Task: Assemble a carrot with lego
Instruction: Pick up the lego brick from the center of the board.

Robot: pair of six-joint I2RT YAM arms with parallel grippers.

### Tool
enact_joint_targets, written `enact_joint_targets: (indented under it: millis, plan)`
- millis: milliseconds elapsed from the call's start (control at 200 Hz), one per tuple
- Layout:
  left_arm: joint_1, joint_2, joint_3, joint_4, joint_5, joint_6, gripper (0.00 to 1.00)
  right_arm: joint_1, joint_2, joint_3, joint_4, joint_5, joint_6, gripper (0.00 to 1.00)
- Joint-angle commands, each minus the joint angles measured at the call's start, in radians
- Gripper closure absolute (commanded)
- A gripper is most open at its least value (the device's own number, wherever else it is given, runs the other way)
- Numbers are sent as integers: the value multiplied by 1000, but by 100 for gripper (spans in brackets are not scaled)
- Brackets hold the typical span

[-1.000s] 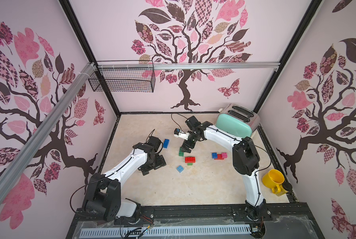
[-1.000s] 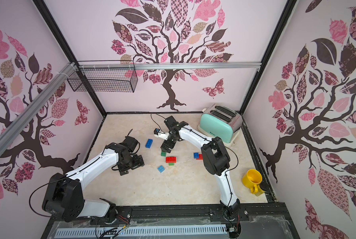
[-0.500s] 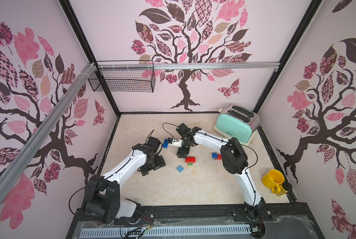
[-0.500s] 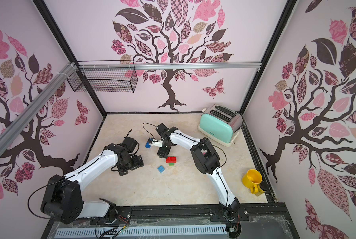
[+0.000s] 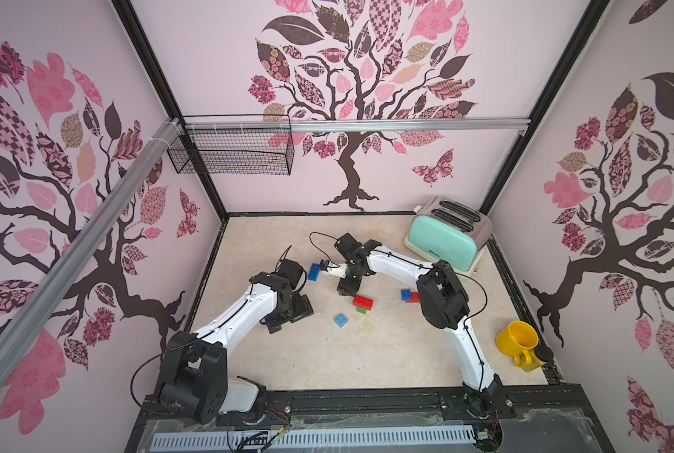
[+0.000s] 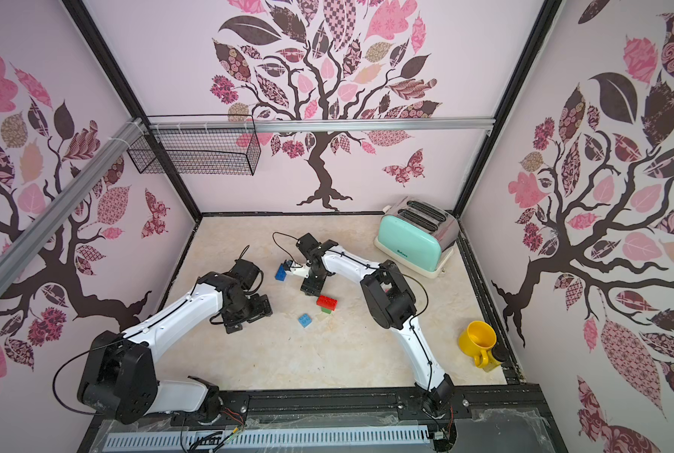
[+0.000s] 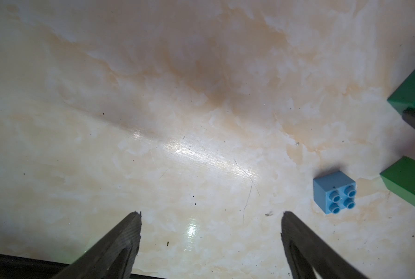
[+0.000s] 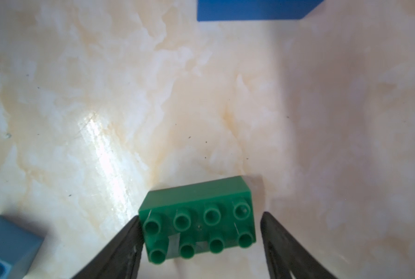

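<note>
The green 8-stud lego brick (image 8: 198, 219) lies on the table (image 8: 201, 96) between the fingers of my right gripper (image 8: 200, 215), 1 touching its end, the other just apart. My left gripper (image 7: 211, 213) hangs spread wide near the light blue brick (image 7: 334, 192).

toaster (image 5: 451, 245): you find one short dark word printed low on its mint-green side, near the bottom edge, shown in both top views.
legibility of that word: too small and blurred for you to read letter by letter.
wrist views: you can read no print in either.
</note>
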Motion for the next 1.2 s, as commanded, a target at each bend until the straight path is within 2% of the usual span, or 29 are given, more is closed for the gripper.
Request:
enact_joint_targets:
  millis: [0, 155, 355, 455, 635, 730, 925, 1035, 1196]
  plan:
    - [6, 7, 5, 7, 0, 9, 7, 2, 1, 43, -24, -3, 14, 29]
    - [7, 7, 6, 7, 1, 10, 7, 6, 4, 59, -29, -7, 22, 42]
    - [9, 12, 10, 7, 2, 15, 7, 12, 3, 75, -37, -4, 45, 47]
    - [10, 13, 12, 7, 1, 17, 7, 12, 0, 108, -46, -2, 108, 50]
    - [15, 13, 17, 8, -6, 28, 7, 12, 40, 307, -193, 39, 345, 50]
    - [22, 18, 21, 13, -4, 34, 7, 12, 26, 334, -229, 45, 496, 51]
    - [40, 30, 33, 21, 6, 59, 7, 12, -25, 317, -317, 110, 793, 54]
    - [52, 38, 34, 31, 17, 76, 7, 12, -70, 283, -350, 108, 940, 56]
    - [66, 57, 46, 34, 27, 98, 7, 13, -182, 136, -338, 133, 1129, 60]
